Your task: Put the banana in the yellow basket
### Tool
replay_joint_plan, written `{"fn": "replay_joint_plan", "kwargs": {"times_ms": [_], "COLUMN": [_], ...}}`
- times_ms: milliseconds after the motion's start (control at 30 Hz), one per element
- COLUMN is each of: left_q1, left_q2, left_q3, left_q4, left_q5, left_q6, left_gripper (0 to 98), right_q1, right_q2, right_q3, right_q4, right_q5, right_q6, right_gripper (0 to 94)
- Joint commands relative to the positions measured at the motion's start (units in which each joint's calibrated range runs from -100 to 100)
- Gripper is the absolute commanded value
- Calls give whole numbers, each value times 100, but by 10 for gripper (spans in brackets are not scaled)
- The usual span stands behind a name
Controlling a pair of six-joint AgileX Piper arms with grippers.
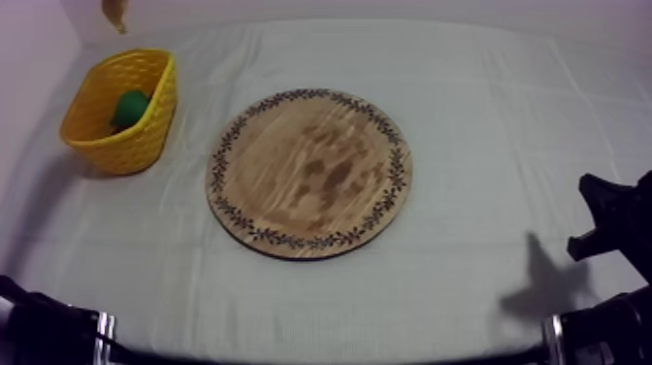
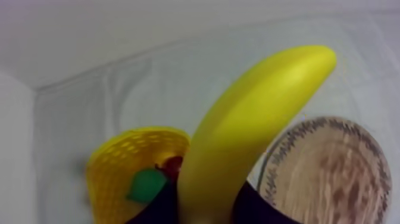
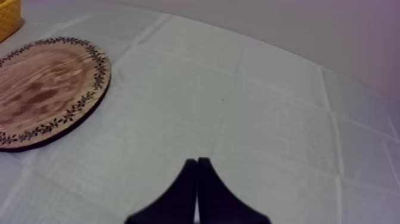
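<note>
Smooth curved banana (image 2: 253, 122) in left hand (image 2: 205, 210) | latticed yellow basket (image 2: 110, 170)

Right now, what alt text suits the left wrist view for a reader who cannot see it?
A yellow toy banana is held between the black fingers of the left gripper, raised near a yellow basket holding a green toy fruit and a small red fruit. The round wooden board with a patterned rim lies beside the basket.

Smooth banana (image 2: 250, 131), grainy wooden board (image 1: 309, 175), creased matt cloth (image 1: 485, 126).
</note>
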Motion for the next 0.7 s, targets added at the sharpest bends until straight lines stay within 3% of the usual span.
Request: {"fn": "replay_joint_plan", "kwargs": {"times_ms": [0,233,667], "left_q1": [-102,-423,-799], "left_q2": [177,768,1775], "left_q3": [-123,-453,-117], "left_q4": [-68,-181,-204], "left_q5": [-39,-184,-644], "left_q6": [99,250,189], "left_gripper": [287,279,268], "right_q1": [0,0,0], "right_q2": [0,0,0], "right_q3": [-3,-3,-3], "right_q4": [0,0,0], "right_q5": [0,0,0], "right_q6": [1,1,1], "right_gripper": [3,3,3]}}
